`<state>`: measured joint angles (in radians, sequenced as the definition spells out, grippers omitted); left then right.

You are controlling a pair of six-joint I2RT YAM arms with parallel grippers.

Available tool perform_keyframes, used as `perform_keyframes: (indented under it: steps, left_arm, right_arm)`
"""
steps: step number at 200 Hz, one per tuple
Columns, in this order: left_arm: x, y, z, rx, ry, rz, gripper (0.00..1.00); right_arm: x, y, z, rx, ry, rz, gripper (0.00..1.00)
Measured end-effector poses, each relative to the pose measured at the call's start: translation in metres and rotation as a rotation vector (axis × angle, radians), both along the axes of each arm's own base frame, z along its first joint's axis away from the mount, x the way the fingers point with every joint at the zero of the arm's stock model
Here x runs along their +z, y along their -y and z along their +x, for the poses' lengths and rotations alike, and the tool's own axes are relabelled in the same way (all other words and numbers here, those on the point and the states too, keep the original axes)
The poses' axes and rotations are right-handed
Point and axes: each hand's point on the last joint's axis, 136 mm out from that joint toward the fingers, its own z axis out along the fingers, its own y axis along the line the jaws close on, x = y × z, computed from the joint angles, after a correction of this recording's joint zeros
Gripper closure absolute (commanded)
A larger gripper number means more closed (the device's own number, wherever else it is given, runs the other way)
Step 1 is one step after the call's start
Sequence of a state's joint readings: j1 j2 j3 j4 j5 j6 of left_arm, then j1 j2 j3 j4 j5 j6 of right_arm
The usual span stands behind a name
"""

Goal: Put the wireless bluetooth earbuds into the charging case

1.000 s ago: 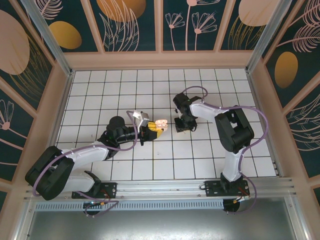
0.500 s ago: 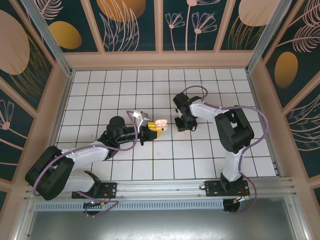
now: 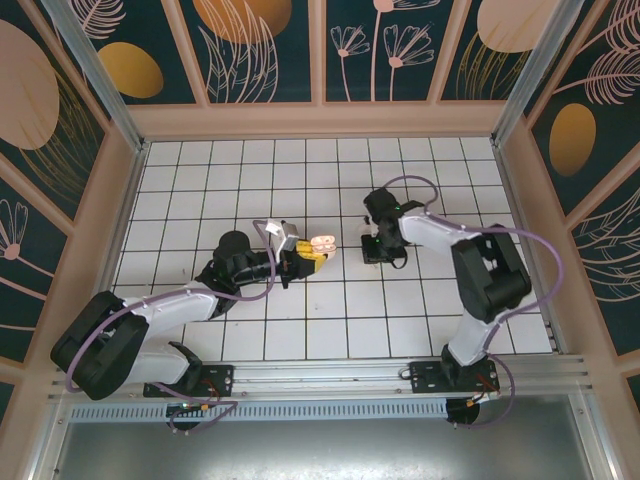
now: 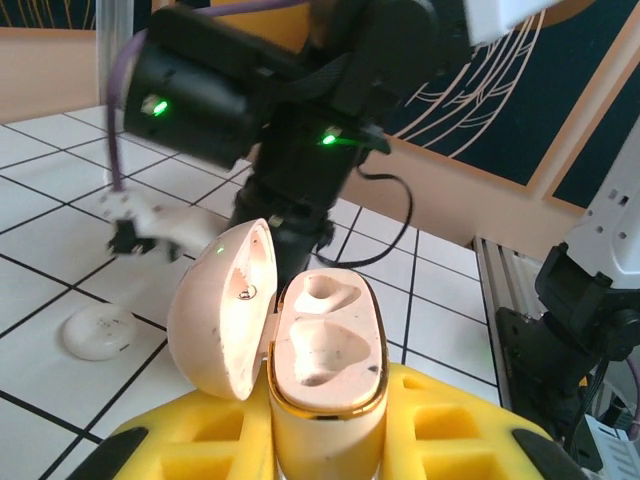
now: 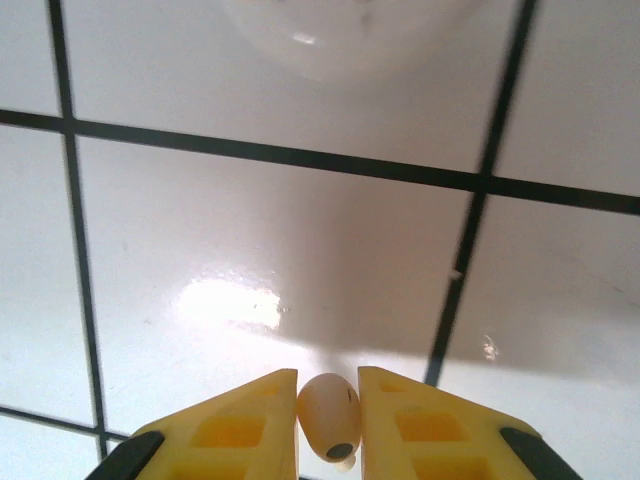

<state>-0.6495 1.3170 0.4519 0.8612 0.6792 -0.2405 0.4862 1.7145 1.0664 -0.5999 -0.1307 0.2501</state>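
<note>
Pinkish-beige, gold-rimmed charging case (image 4: 325, 345); beige earbud (image 5: 328, 412); yellow fingers (image 5: 230, 428); white, black-gridded table (image 3: 200, 170); far walls (image 3: 260, 50) teal, floral-patterned.

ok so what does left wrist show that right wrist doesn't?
Left wrist: the charging case open, lid swung left, both recesses empty, clamped in the left gripper; the right arm ahead and a flat white round piece on the tiles. Right wrist: one earbud pinched in the right gripper, over a tile. Both: white tiled table with dark grout lines, and yellow jaws at the bottom edge.
</note>
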Motion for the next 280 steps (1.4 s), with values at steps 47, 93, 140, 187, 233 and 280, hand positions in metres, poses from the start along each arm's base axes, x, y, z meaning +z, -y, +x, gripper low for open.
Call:
perform_keyframes:
  steps: [47,93,140,187,233,280]
  left_arm:
    - [-0.002,0.004,0.007,0.029,0.023,-0.009,0.79]
    - [-0.012,0.012,0.01,0.03,0.027,-0.012,0.79]
    - [-0.015,0.021,0.013,0.02,0.036,-0.019,0.8]
    - [-0.014,0.027,0.016,0.013,0.054,-0.036,0.8]
    - [-0.009,0.03,0.019,0.011,0.066,-0.049,0.8]
    - [-0.007,0.031,0.02,0.021,0.071,-0.053,0.8]
  right_arm:
    - [0.054,-0.007,0.004,-0.108,0.173,0.252,0.8]
    - [0.107,-0.023,0.004,-0.131,0.339,0.504,0.8]
    - [0.168,-0.032,0.0,-0.12,0.505,0.712,0.79]
    - [0.202,-0.044,-0.01,-0.094,0.575,0.846,0.79]
    - [0.208,-0.07,-0.032,-0.022,0.556,0.909,0.79]
    - [0.201,-0.079,-0.043,0.003,0.535,0.918,0.79]
